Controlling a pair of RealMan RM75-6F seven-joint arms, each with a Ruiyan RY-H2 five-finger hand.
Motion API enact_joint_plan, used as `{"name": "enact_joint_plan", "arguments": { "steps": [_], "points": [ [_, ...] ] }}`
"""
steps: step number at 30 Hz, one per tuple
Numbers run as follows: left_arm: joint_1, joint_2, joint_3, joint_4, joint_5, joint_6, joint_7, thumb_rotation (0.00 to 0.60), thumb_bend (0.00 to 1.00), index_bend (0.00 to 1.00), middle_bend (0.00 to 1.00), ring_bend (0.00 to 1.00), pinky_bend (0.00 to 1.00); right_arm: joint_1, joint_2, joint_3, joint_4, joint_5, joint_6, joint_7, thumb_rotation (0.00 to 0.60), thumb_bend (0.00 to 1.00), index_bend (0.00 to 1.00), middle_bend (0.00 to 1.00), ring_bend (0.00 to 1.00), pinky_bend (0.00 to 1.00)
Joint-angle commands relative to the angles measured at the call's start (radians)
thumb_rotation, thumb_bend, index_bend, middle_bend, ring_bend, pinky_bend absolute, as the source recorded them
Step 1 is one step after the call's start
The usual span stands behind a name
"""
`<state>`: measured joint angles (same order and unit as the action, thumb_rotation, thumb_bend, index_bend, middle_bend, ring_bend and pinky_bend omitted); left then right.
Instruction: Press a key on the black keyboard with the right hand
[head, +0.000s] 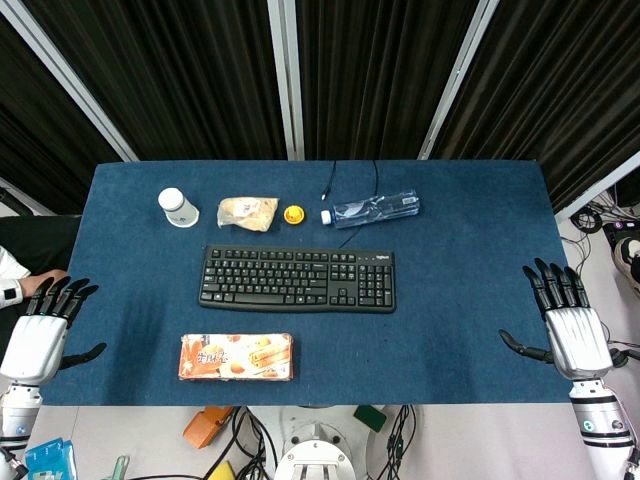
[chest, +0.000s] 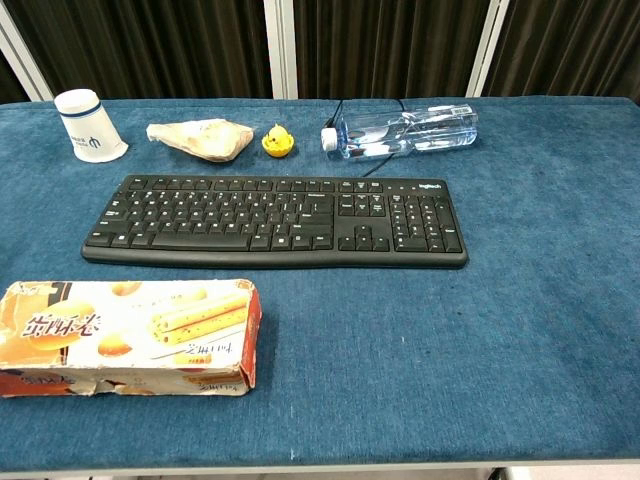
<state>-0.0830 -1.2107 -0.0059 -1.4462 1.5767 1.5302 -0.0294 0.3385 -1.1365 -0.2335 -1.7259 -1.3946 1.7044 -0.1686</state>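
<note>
The black keyboard (head: 298, 278) (chest: 275, 220) lies flat in the middle of the blue table, its cable running to the far edge. My right hand (head: 568, 322) hovers at the table's right edge, well to the right of the keyboard, fingers spread and holding nothing. My left hand (head: 42, 328) is at the table's left edge, fingers apart and empty as well. Neither hand shows in the chest view.
Behind the keyboard stand a white cup (head: 178, 207) (chest: 88, 125), a bagged bun (head: 247, 212) (chest: 202, 139), a small yellow object (head: 293, 215) (chest: 278, 142) and a lying water bottle (head: 372, 209) (chest: 403, 131). A biscuit box (head: 236, 357) (chest: 122, 336) lies near the front edge.
</note>
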Motion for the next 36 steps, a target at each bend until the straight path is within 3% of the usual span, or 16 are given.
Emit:
{"name": "enact_joint_plan", "arguments": {
  "steps": [1, 4, 5, 10, 12, 16, 20, 25, 30, 36],
  "points": [
    [0.000, 0.007, -0.002, -0.008, -0.006, -0.004, 0.007, 0.600, 0.12, 0.17, 0.14, 0.08, 0.00, -0.009, 0.003, 0.023, 0.000, -0.012, -0.036, 0.005, 0.347, 0.34, 0.00, 0.04, 0.00, 0.05],
    [0.000, 0.012, -0.002, -0.012, -0.013, -0.011, 0.010, 0.600, 0.12, 0.17, 0.14, 0.08, 0.00, -0.002, 0.008, 0.045, -0.019, -0.015, -0.084, -0.020, 0.347, 0.34, 0.00, 0.04, 0.01, 0.07],
    [0.000, 0.012, -0.001, -0.013, -0.014, -0.013, 0.011, 0.600, 0.12, 0.17, 0.14, 0.08, 0.00, 0.010, 0.014, 0.057, -0.037, -0.013, -0.112, -0.047, 0.348, 0.34, 0.00, 0.07, 0.05, 0.12],
    [0.001, 0.011, -0.001, -0.015, -0.016, -0.013, 0.009, 0.600, 0.12, 0.17, 0.14, 0.08, 0.00, 0.124, 0.039, 0.139, -0.163, 0.031, -0.295, -0.180, 0.346, 0.35, 0.00, 0.38, 0.51, 0.62],
    [0.001, 0.011, -0.003, -0.015, -0.016, -0.011, 0.009, 0.600, 0.12, 0.17, 0.14, 0.08, 0.00, 0.199, 0.034, 0.195, -0.204, 0.092, -0.410, -0.227, 0.345, 0.42, 0.01, 0.54, 0.70, 0.79],
    [0.002, 0.016, -0.002, -0.017, -0.017, -0.011, 0.012, 0.600, 0.12, 0.17, 0.14, 0.08, 0.00, 0.346, -0.008, 0.303, -0.217, 0.285, -0.612, -0.325, 0.344, 0.65, 0.07, 0.74, 0.89, 0.94],
    [0.006, 0.024, -0.002, -0.019, -0.028, -0.015, 0.013, 0.600, 0.12, 0.17, 0.14, 0.08, 0.00, 0.488, -0.099, 0.381, -0.168, 0.516, -0.727, -0.462, 0.344, 0.80, 0.14, 0.83, 0.99, 1.00],
    [0.008, 0.031, -0.004, -0.019, -0.038, -0.019, 0.014, 0.600, 0.11, 0.17, 0.14, 0.08, 0.00, 0.648, -0.205, 0.423, -0.086, 0.767, -0.787, -0.601, 0.345, 0.91, 0.18, 0.88, 1.00, 1.00],
    [0.010, 0.037, -0.004, -0.022, -0.046, -0.025, 0.015, 0.600, 0.11, 0.17, 0.14, 0.08, 0.00, 0.797, -0.315, 0.428, 0.028, 0.983, -0.807, -0.719, 0.346, 0.92, 0.19, 0.89, 1.00, 1.00],
    [0.015, 0.046, -0.005, -0.024, -0.057, -0.027, 0.016, 0.600, 0.12, 0.17, 0.14, 0.08, 0.00, 0.920, -0.427, 0.431, 0.166, 1.146, -0.860, -0.767, 0.348, 0.92, 0.20, 0.89, 1.00, 1.00]
  ]
}}
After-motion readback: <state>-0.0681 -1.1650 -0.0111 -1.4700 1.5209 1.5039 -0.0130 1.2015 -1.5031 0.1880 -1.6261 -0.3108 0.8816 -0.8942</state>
